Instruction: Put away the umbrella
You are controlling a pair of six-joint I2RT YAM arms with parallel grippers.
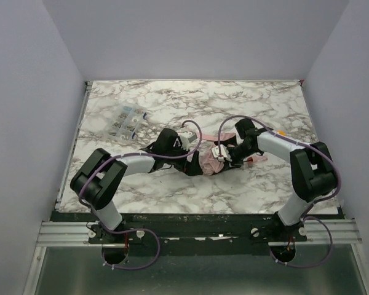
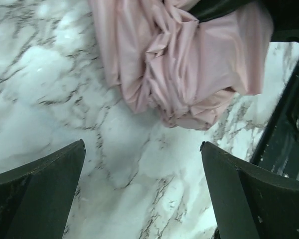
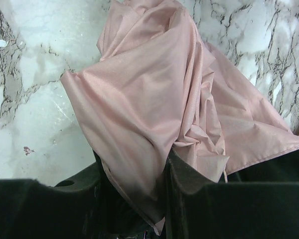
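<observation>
Firmly, the right gripper (image 3: 167,167) is pinching the umbrella (image 3: 149,99) by its fabric; the left gripper (image 2: 142,152), standing wide and empty, should be gathering the folds just ahead of its fingers.

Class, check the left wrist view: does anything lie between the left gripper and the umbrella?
Nothing visible does: only bare marble table separates the open left gripper from the pink umbrella fabric.
</observation>
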